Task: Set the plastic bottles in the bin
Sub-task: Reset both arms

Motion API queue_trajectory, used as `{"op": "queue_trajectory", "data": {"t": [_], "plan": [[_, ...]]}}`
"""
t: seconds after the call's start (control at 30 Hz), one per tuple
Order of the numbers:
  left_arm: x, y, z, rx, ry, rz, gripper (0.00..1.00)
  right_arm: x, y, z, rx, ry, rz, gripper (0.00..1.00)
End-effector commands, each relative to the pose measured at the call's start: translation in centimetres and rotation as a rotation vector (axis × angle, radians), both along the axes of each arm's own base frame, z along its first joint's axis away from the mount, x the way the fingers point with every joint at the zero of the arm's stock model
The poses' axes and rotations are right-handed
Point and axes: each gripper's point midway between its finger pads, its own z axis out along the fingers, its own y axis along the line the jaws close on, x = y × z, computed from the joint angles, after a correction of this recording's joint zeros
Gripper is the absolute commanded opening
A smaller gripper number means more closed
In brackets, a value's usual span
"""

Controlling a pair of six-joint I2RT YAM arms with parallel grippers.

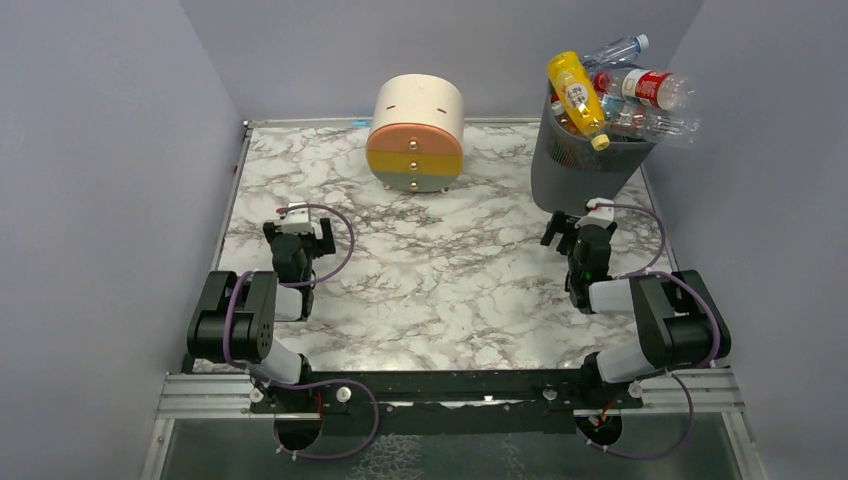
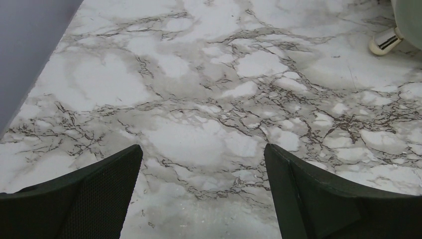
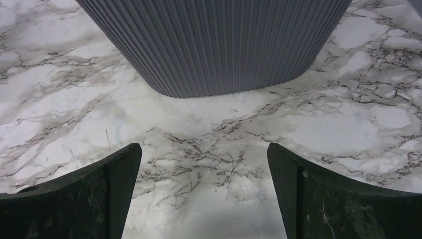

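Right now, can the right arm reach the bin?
Probably yes. The bin stands straight ahead of the open right gripper, with only bare marble table between them; nothing blocks the way.

My right gripper [image 3: 203,154] is spread wide, with nothing between its two dark fingers [image 3: 79,199], which rise from the bottom corners of the view. Beneath them lies the table [image 3: 348,124], white marble with grey and brown veins. Straight ahead stands the bin [image 3: 214,45], dark grey with fine upright ribs, its rounded base resting on the table. Its upper part is cut off by the top edge. A strip of marble separates my fingertips from its base.
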Motion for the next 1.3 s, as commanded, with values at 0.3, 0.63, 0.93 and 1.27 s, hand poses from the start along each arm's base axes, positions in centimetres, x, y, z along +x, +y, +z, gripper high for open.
{"op": "queue_trajectory", "data": {"t": [0.3, 0.63, 0.93, 1.27], "plan": [[1.4, -2.8, 1.0, 0.015, -0.112, -0.202, 0.99, 0.5, 0.5, 2.6, -0.053, -0.153, 0.056, 1.00], [1.4, -3.0, 0.7, 0.017, -0.111, -0.214, 0.99, 0.6, 3.1, 2.2, -0.108, -0.215, 0.226, 1.00], [1.4, -3.0, 0.8, 0.018, -0.113, -0.212, 0.99, 1.0, 3.3, 1.5, -0.103, -0.161, 0.227, 1.00], [1.4, -2.9, 0.8, 0.018, -0.113, -0.210, 0.99, 1.0, 3.5, 1.9, -0.109, -0.192, 0.239, 1.00]]}}
